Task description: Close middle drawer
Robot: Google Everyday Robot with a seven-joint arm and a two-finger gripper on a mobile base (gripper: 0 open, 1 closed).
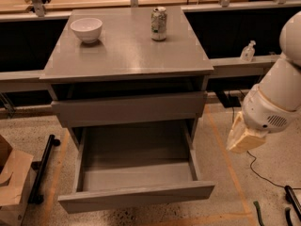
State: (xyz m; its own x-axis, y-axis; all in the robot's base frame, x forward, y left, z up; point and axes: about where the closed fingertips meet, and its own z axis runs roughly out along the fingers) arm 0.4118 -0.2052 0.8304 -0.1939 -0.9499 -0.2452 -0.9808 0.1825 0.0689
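The grey cabinet (127,51) stands in the middle of the camera view. The middle drawer (136,197) is pulled far out toward me; its plain flat front is nearest and its grey inside (136,154) is bare. Above it, the taller-fronted top drawer (129,108) stands slightly out. The lowest drawer is hidden under the open one. My gripper (244,136), a cream-coloured end on the white arm (275,102), hangs to the right of the cabinet, level with the open drawer's right side and apart from it.
A white bowl (86,29) and a can (159,23) stand on the cabinet top. A small bottle (248,51) sits on the ledge at the right. A cardboard box (11,182) and a black bar (42,168) are on the floor at the left. Cables (289,199) lie at the lower right.
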